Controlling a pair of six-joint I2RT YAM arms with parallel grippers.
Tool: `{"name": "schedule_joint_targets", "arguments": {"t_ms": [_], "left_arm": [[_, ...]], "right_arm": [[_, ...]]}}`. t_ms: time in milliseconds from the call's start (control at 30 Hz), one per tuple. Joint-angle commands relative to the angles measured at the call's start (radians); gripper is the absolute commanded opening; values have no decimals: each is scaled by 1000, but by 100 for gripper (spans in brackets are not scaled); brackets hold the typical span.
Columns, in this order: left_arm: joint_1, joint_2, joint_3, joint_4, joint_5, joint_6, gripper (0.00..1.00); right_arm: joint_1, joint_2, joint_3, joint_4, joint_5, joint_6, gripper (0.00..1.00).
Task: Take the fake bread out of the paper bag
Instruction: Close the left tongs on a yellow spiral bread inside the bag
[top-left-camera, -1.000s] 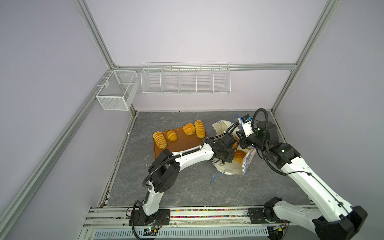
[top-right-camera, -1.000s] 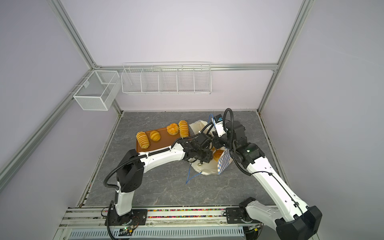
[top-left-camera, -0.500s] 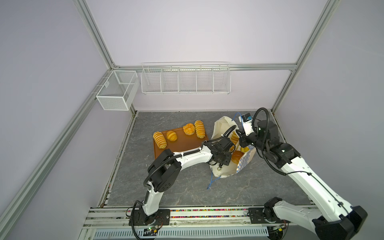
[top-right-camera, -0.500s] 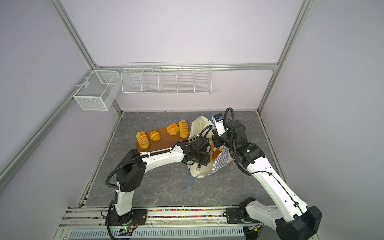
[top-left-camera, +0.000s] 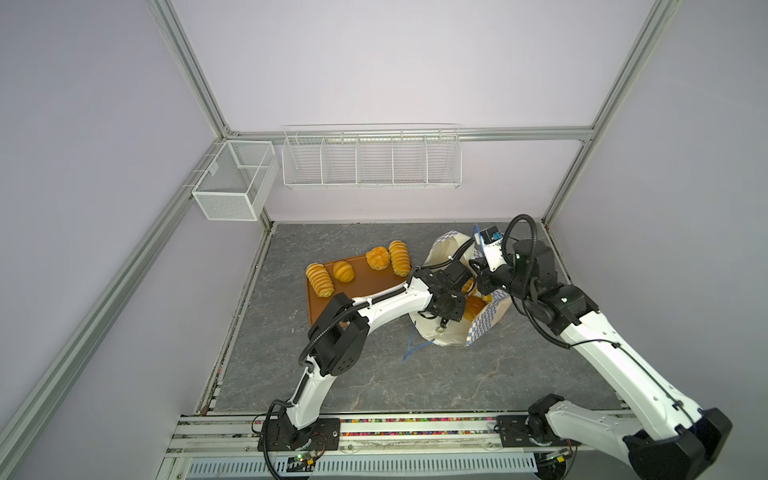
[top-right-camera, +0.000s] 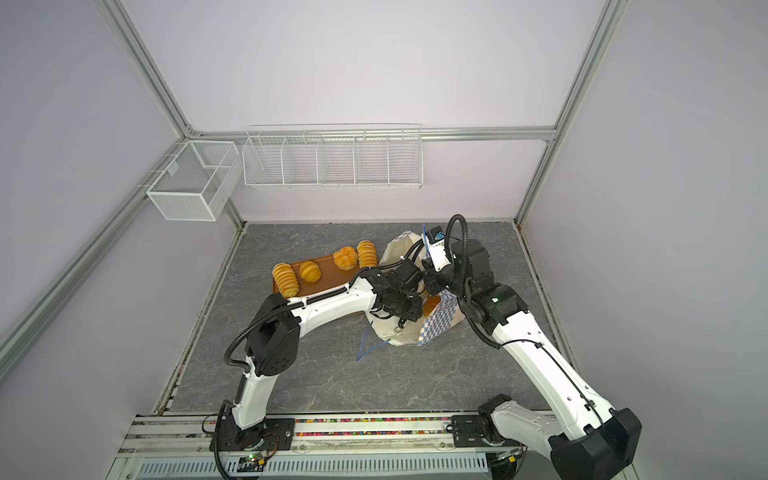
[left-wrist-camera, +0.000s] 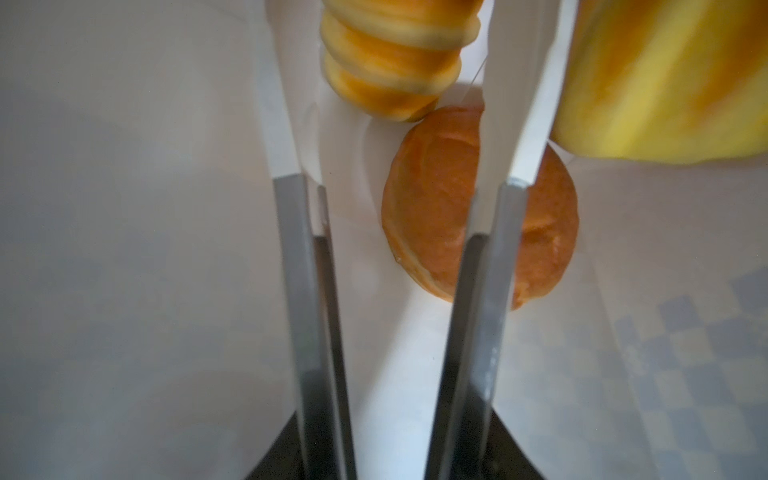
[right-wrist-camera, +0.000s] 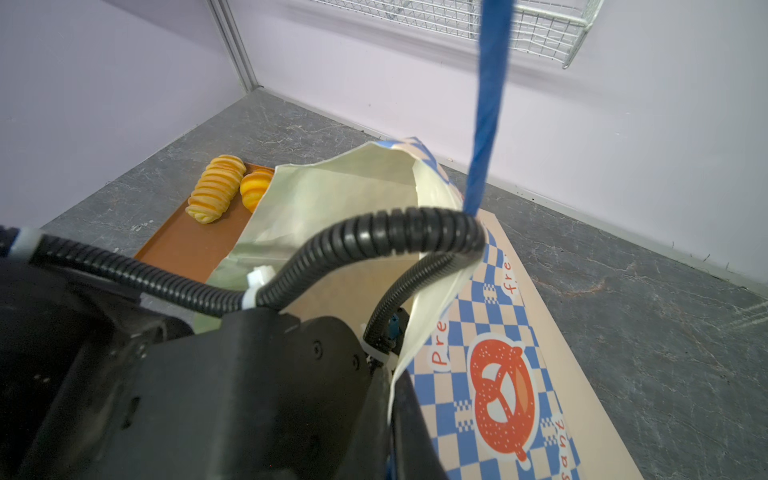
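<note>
The paper bag (top-left-camera: 442, 337) (top-right-camera: 394, 332) lies tilted on the table with its mouth held open. My right gripper (right-wrist-camera: 392, 415) (top-left-camera: 484, 286) is shut on the bag's rim. My left gripper (top-left-camera: 451, 305) (top-right-camera: 401, 307) reaches inside the bag. In the left wrist view a ridged yellow loaf of fake bread (left-wrist-camera: 395, 54) shows between the white fingers (left-wrist-camera: 286, 124), which are partly open. A browner bun (left-wrist-camera: 432, 199) lies deeper in the bag, with another yellow piece (left-wrist-camera: 665, 75) beside it. Several more pieces sit outside on the brown tray (top-left-camera: 368, 282).
The tray (top-right-camera: 326, 282) lies left of the bag, partly under my left arm. A loose blue cord handle (top-left-camera: 413, 347) trails on the table in front of the bag; the other handle (right-wrist-camera: 490, 104) runs up past the right wrist camera. Wire baskets (top-left-camera: 370, 158) hang on the back wall.
The bag has shifted and its near side stands up more, its loose cord sliding left. My left gripper stays inside the bag, drawn slightly back. The right gripper keeps its hold on the rim.
</note>
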Motion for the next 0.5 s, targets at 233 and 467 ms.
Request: {"name": "schedule_joint_targets", "arguments": {"t_ms": [233,467], "left_arm": [[11,-35,14,-56,-21,-7,19],[11,-106,1,-68,-21,-9,0]], "right_arm": [[24,-14,0,11,-39,-31,7],[24,-20,-15,29,-18,-23,7]]}}
